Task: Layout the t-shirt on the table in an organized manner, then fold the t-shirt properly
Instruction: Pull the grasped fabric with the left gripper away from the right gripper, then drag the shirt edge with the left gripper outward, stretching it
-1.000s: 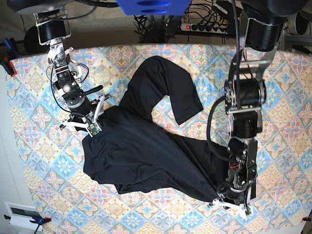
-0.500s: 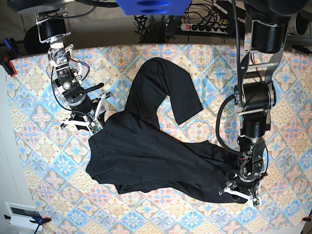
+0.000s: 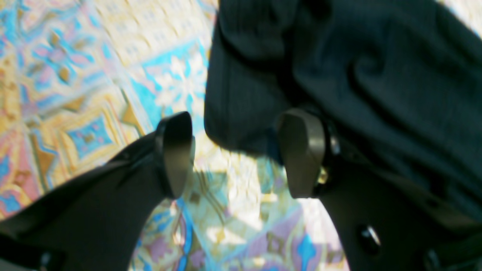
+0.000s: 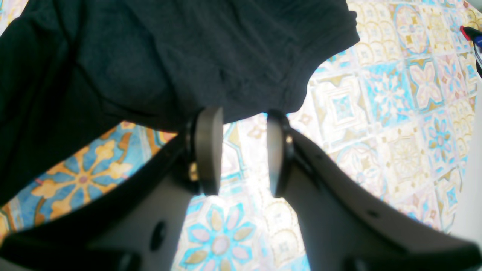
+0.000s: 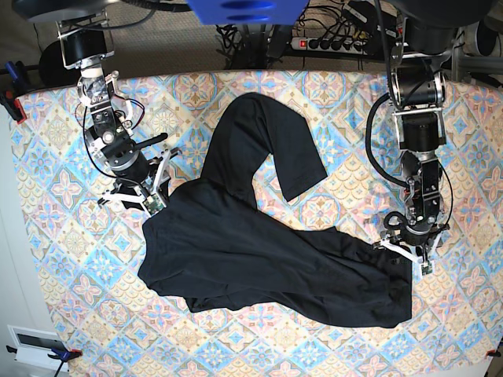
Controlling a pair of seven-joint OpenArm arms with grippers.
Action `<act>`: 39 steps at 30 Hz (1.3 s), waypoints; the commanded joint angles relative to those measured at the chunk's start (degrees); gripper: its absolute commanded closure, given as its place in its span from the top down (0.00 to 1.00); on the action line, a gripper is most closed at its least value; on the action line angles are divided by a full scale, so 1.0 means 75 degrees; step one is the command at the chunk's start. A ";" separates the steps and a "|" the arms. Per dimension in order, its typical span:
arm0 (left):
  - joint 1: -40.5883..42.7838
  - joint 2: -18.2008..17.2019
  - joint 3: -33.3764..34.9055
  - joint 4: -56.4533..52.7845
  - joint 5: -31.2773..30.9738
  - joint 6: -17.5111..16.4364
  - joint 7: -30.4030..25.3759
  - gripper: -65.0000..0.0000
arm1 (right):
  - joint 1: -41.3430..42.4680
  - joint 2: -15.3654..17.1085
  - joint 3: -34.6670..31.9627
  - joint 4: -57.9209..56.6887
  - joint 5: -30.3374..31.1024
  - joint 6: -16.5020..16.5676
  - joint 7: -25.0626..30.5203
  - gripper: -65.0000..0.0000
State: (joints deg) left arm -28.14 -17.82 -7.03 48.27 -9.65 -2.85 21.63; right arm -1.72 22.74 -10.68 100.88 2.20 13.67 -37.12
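Note:
The black t-shirt [image 5: 251, 251] lies crumpled across the middle of the patterned table [image 5: 63, 259], one sleeve [image 5: 275, 141] reaching toward the back. In the base view my left gripper [image 5: 405, 255] hovers at the shirt's right edge. The left wrist view shows the left gripper [image 3: 237, 158] open, table between its jaws, and the t-shirt [image 3: 357, 67] just beyond its fingertips. My right gripper [image 5: 141, 204] sits at the shirt's left corner. Seen from its own wrist camera, the right gripper [image 4: 241, 158] is open over bare table, with the t-shirt hem [image 4: 188, 56] at its tips.
A power strip [image 5: 330, 43] and cables lie behind the table's back edge. Clamps [image 5: 12, 102] grip the cloth at the left edge, and one clamp [image 4: 470, 34] shows in the right wrist view. A white box [image 5: 35, 345] sits off the front-left corner.
My left gripper opened, let go of the shirt's front-right corner and drew back toward the table's rear. That corner now lies flat. The right arm barely moved.

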 commanded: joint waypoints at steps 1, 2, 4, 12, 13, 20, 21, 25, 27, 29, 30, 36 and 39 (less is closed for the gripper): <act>-0.0309 -0.0091 -0.0007 0.0005 0.0027 -0.0036 -0.0205 0.58 | 0.0117 0.0080 0.0046 0.0140 0.0029 -0.0047 0.0173 0.29; -0.0356 -0.0091 -0.0007 -0.0147 0.0038 -0.0059 -0.0217 0.58 | 0.0117 0.0080 0.0046 0.0140 0.0029 -0.0047 0.0173 0.29; -0.0520 0.0026 0.0005 -0.0394 0.0050 -0.0059 -0.0322 0.58 | 0.0117 0.0080 0.0046 0.0140 0.0029 -0.0047 0.0173 0.29; -0.0884 0.0050 0.1775 -0.1390 0.0050 -0.0048 -0.0944 0.58 | 0.0082 0.0080 0.0046 0.0258 0.0029 -0.0047 0.0115 0.29; -0.0896 0.0050 0.1869 -0.1425 0.0050 -0.0048 -0.0944 0.58 | 0.0047 0.0080 0.0058 0.0258 0.0029 -0.0047 0.0044 0.29; -0.0896 -0.0079 0.1939 -0.1449 0.0050 -0.0048 -0.0955 0.58 | 0.0012 0.0080 0.0058 0.0258 0.0029 -0.0047 0.0021 0.29; -0.0896 -0.0126 0.1939 -0.1449 0.0050 -0.0048 -0.0955 0.58 | 0.0012 0.0080 0.0058 0.0258 0.0029 -0.0047 0.0021 0.29; -0.0896 -0.0325 0.1892 -0.1449 0.0050 -0.0048 -0.0955 0.43 | 0.0012 0.0080 0.0058 0.0258 0.0029 -0.0047 0.0021 0.29; -0.0896 -0.0442 0.1892 -0.1449 0.0050 -0.0036 -0.0967 0.28 | 0.0012 0.0080 0.0058 0.0258 0.0029 -0.0047 0.0009 0.29; -0.0896 -0.0478 0.1869 -0.1449 0.0038 -0.0001 -0.0979 0.13 | 0.0012 0.0080 0.0058 0.0258 0.0029 -0.0047 0.0009 0.29; -0.0896 -0.0501 0.1869 -0.1449 0.0038 -0.0001 -0.0979 0.06 | 0.0012 0.0080 0.0058 0.0258 0.0029 -0.0047 0.0009 0.29; -0.0825 -0.0630 0.1869 -0.1132 -0.0055 -0.0059 -0.0862 0.00 | 0.0012 0.0080 0.0058 0.0246 0.0029 -0.0047 0.0009 0.29; -0.0309 -0.0653 0.1869 0.0087 -0.0477 -0.0317 -0.0088 0.00 | 0.0012 0.0080 0.0058 0.0246 0.0029 -0.0047 0.0009 0.29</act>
State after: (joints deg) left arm -28.77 -22.20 7.14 48.18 -13.17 -4.99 22.61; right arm -2.55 22.72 -10.66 101.78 2.20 13.67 -38.19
